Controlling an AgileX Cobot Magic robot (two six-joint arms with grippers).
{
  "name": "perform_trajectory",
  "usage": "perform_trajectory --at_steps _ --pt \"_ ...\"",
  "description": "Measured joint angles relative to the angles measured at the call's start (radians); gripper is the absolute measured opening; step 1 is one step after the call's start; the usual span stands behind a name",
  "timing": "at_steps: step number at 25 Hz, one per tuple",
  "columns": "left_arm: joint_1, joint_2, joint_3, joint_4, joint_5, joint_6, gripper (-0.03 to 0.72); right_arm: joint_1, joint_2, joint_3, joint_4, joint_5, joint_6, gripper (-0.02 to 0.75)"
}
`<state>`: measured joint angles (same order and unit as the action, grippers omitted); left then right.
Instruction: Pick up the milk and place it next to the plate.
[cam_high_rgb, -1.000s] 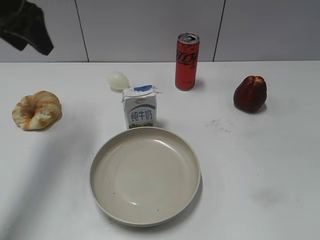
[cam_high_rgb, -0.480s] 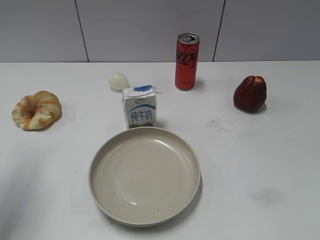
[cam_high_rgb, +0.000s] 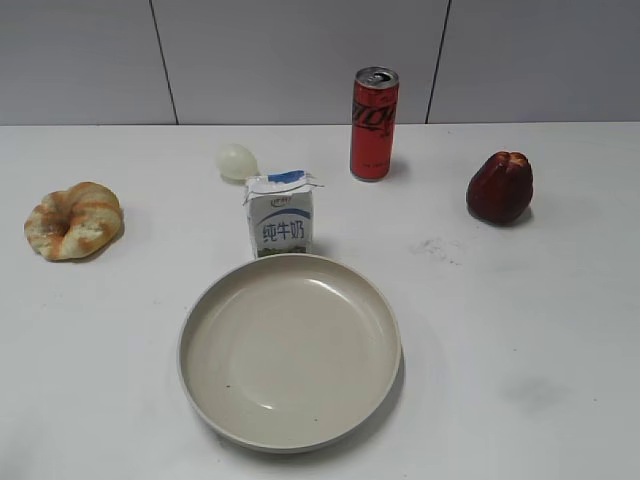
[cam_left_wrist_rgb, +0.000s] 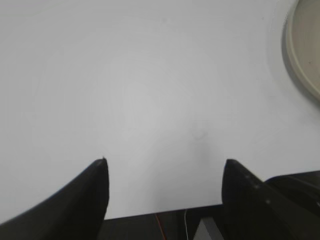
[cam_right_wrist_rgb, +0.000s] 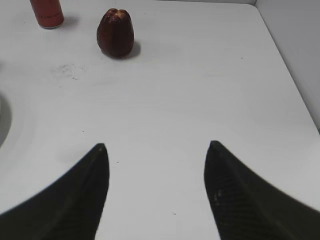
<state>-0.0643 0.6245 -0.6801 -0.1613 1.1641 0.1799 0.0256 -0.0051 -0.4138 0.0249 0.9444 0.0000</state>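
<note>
Cardboard, thin and light: the milk (cam_high_rgb: 280, 214) stands upright just behind the plate (cam_high_rgb: 290, 348), nearly touching its far rim. I judge it crushable and easily tipped, so I'd pinch its flat sides mid-height, gently. The plate is empty. Both my left gripper (cam_left_wrist_rgb: 165, 172) and right gripper (cam_right_wrist_rgb: 156, 155) hang spread, holding nothing, over bare table (cam_high_rgb: 540, 320).

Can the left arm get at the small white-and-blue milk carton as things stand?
Probably yes: the left gripper is open over bare white table, and the small white-and-blue milk carton stands upright, just behind the beige plate.
</note>
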Motion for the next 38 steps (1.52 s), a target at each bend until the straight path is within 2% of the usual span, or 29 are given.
perform_trajectory --at_steps 7,11,38 --pt "0.000 -0.397 0.133 0.018 0.001 -0.005 0.533 0.000 0.000 0.000 0.000 0.000 0.000 0.459" --pt "0.000 -0.521 0.171 0.024 -0.038 -0.018 0.533 0.000 0.000 0.000 0.000 0.000 0.000 0.459" --pt "0.000 -0.612 0.188 0.056 -0.078 -0.089 0.540 0.000 0.000 0.000 0.000 0.000 0.000 0.459"
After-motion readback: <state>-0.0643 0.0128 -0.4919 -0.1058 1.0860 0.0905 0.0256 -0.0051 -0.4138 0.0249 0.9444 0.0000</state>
